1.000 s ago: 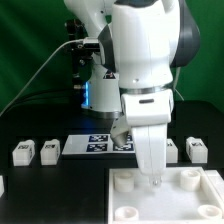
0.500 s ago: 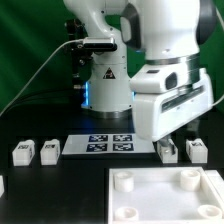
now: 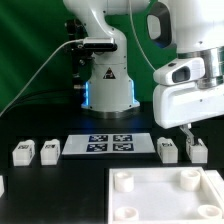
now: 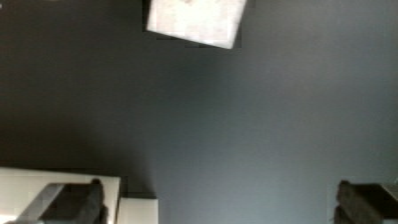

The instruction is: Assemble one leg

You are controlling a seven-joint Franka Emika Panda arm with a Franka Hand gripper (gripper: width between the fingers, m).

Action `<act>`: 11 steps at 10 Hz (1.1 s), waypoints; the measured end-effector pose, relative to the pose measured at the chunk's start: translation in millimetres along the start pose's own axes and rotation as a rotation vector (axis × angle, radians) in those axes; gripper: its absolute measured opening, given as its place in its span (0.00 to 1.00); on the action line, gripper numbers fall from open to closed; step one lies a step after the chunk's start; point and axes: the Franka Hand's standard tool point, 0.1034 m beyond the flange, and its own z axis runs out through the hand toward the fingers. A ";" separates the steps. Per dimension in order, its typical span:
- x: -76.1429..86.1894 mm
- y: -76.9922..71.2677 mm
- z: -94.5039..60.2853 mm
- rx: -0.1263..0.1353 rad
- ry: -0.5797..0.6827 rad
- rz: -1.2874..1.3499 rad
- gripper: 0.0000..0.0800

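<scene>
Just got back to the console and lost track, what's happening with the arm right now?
The arm's gripper is open and empty, hanging close to the two legs on the exterior view's right, beside the marker board. It has swung there from over the large white square piece in the last second. No leg is gripped yet; two more legs sit on the exterior view's left. The wrist view shows the fingers wide apart with nothing between.
</scene>
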 end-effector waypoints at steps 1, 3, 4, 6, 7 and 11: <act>-0.7 -1.6 0.5 0.006 -0.002 0.113 0.81; -22.7 7.2 14.4 0.014 -0.104 0.217 0.81; -28.7 6.9 18.1 0.011 -0.119 0.242 0.81; -40.7 7.4 17.5 0.017 -0.359 0.261 0.81; -32.8 0.5 18.3 0.027 -0.439 0.281 0.81; -37.8 -2.2 22.0 0.073 -0.778 0.274 0.81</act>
